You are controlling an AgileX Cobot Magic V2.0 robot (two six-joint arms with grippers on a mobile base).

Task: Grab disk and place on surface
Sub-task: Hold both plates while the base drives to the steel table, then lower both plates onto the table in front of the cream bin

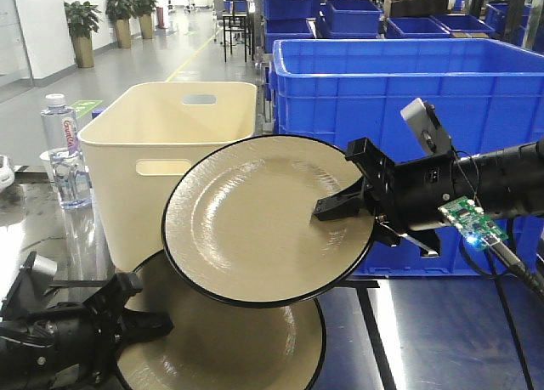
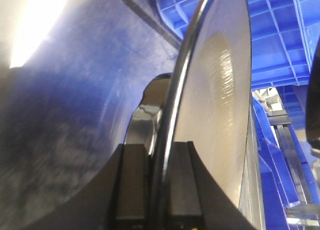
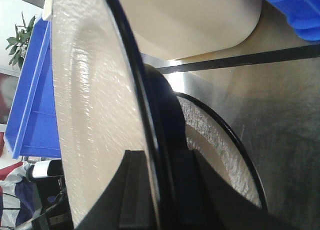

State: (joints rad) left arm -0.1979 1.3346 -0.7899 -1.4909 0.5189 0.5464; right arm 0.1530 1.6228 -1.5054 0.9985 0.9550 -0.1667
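Holding a cream round black-rimmed disk (image 1: pixel 246 220) in the air, the right gripper (image 1: pixel 336 205) is clamped on its right rim, one finger across the face and the other behind. This disk is tilted, face toward the front camera, up off the dark glossy desk (image 1: pixel 442 339) and not touching it. It hangs over the middle of the desk, in front of a cream plastic bin (image 1: pixel 170 144).

A second cream black-rimmed disk (image 1: pixel 229 347) is held up off the desk, nearer the front camera, partly under the first one. The left gripper (image 1: pixel 140 309) is closed on its left rim, rim pinched between both fingers in the left wrist view.

A black tape line (image 1: pixel 370 322) runs on the desk right of the disks. A large blue plastic crate (image 1: pixel 408 76) is at the far right, and a clear water bottle (image 1: pixel 61 152) is at the far left.
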